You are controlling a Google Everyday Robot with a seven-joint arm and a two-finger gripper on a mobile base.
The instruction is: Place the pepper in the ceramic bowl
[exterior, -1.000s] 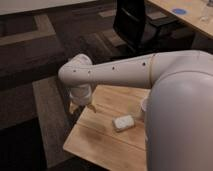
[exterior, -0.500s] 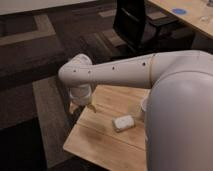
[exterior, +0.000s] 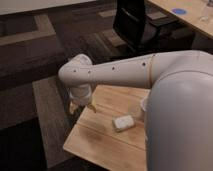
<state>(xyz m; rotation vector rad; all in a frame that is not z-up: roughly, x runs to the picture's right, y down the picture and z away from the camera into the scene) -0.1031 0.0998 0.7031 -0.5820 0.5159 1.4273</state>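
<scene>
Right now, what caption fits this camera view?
Robot arm poises its gripper, jaws open, over a wooden table's corner, pale block nearby.

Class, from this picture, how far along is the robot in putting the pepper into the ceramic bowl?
Done: nothing visible; neither pepper nor bowl shows. In hand: the pincer hangs open over the wooden table's far left corner, holding nothing visible. Left: grasping and placing the pepper.

- A light wooden table (exterior: 97, 142) with visible grain stands on dark patterned carpet (exterior: 30, 65); its right part is hidden behind the robot's arm (exterior: 120, 72)
- A pale whitish rectangular block (exterior: 123, 122) lies flat near the middle of the visible top
- Just beside the block, on its far right, a pale cup (exterior: 136, 111) stands upright, partly hidden by the arm
- The gripper (exterior: 80, 106) hangs at the table's left edge, near the far corner
</scene>
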